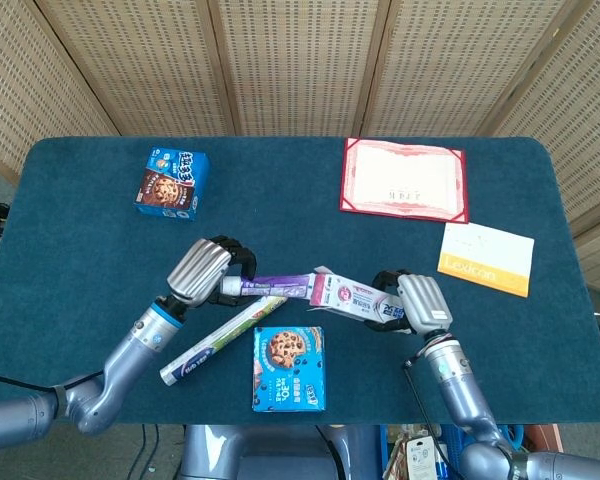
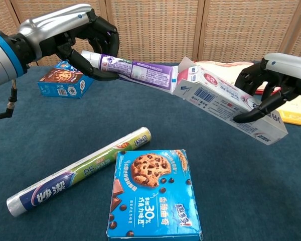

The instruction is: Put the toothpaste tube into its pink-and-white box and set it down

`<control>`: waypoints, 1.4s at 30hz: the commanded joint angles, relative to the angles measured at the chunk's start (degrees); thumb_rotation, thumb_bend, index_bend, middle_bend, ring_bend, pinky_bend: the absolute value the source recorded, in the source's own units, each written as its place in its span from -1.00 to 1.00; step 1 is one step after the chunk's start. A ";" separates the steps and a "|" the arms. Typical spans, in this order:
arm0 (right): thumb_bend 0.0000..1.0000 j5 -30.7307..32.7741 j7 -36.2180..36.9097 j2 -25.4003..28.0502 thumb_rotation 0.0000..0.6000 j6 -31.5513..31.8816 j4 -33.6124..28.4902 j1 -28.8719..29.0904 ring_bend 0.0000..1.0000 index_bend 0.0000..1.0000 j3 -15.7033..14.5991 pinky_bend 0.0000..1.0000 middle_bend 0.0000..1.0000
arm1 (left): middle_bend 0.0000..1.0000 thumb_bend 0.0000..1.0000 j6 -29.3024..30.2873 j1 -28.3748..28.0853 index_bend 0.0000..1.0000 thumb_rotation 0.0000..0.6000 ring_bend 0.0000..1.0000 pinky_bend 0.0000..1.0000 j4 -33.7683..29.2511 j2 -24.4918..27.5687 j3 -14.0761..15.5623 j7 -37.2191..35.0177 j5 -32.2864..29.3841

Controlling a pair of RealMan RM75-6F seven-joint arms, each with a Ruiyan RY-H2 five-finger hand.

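Above the table (image 1: 80, 200), our left hand (image 2: 72, 37) grips the purple toothpaste tube (image 2: 140, 73), its flat end meeting the open flap of the pink-and-white box (image 2: 231, 105), which our right hand (image 2: 273, 83) clasps aloft, tilted.

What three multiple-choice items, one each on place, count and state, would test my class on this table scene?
1. Where does the foil roll lie?
A. left of the near cookie box
B. on the red folder
C. inside the pink box

2. How many blue cookie boxes are there?
A. one
B. two
C. four

3. What is the tube doing?
A. lying on the table
B. held by the left hand, its end at the mouth of the box held by the right hand
C. capless, upright

Answers: 1 A, the chest view shows it; 2 B, the second sits far left; 3 B, fingers wrap it.
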 commanded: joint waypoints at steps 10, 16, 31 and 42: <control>-0.83 0.43 0.46 0.95 1.00 0.37 -0.51 0.04 -0.22 0.18 0.21 -0.04 0.01 | 0.25 -0.51 0.28 1.19 0.81 1.00 -0.07 -0.14 -0.26 2.23 0.80 0.16 -0.20; -0.83 0.27 0.08 0.58 1.00 0.51 -0.49 0.25 -0.22 0.18 -0.14 -0.04 0.01 | 0.25 -0.51 0.17 0.81 0.81 1.00 -0.07 -0.14 0.59 0.82 0.73 -0.17 -0.03; -0.83 0.54 0.33 0.16 1.00 0.44 -0.04 0.38 -0.22 0.18 -0.49 -0.04 0.01 | 0.25 -0.51 1.01 0.15 0.81 1.00 -0.07 -0.14 1.23 -1.89 -0.02 -0.82 0.47; -0.83 0.70 0.60 0.18 1.00 0.35 -0.13 0.34 -0.22 0.18 -0.73 -0.04 0.01 | 0.25 -0.51 2.89 0.40 0.81 1.00 -0.07 -0.14 0.78 -2.04 -0.88 -1.03 1.08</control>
